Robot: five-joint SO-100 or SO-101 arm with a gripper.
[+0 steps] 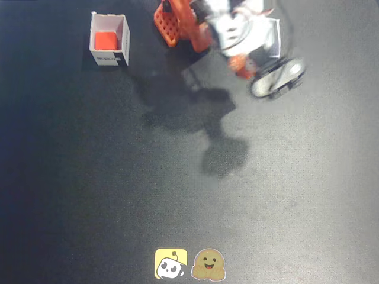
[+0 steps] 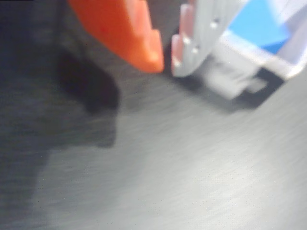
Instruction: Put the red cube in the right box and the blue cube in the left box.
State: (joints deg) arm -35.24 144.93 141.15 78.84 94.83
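Observation:
The red cube (image 1: 106, 40) lies inside a white open box (image 1: 122, 36) at the upper left of the fixed view. The blue cube (image 2: 261, 24) lies inside a second white box (image 2: 283, 60), seen at the upper right of the wrist view. In the fixed view that box is mostly hidden under the blurred arm (image 1: 246, 35). My gripper (image 2: 167, 63) is just left of this box and above the table. Its orange finger (image 2: 129, 33) and grey finger (image 2: 201, 38) are nearly touching at the tips, with nothing between them.
The table is a dark mat (image 1: 177, 177). The arm's orange base (image 1: 174, 21) stands at the top centre. Two small stickers, one yellow (image 1: 171, 263) and one brown (image 1: 208, 264), lie at the front edge.

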